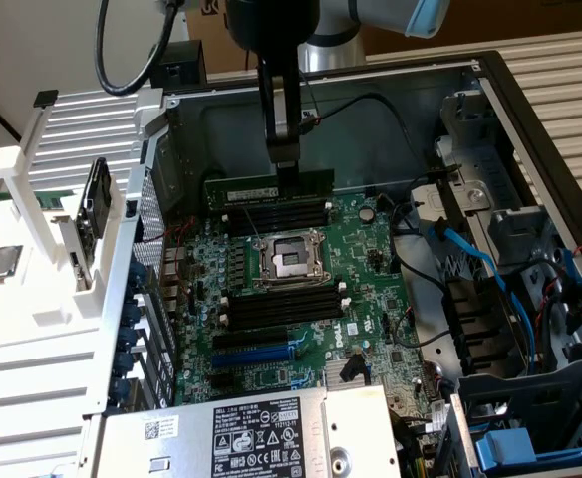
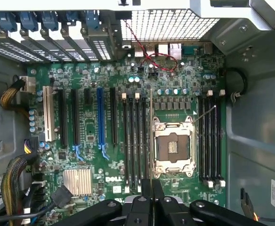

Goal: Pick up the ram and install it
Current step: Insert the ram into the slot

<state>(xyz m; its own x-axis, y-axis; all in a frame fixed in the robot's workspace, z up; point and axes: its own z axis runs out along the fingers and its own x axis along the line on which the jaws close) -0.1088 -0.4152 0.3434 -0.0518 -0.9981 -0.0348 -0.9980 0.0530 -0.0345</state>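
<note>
Ram, a long thin green circuit-board stick (image 1: 236, 186), hangs level, pinched in my narrow-set gripper (image 1: 287, 176) well above the board; carrying-in step, and seating, I judge, needs edge-to-slot alignment.

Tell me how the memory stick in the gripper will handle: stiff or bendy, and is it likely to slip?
Probably stiff: the memory stick juts out straight on both sides of the gripper without sagging. Likely light, being so thin. It could twist in the grip, since it is pinched at one narrow spot near its middle.
</note>
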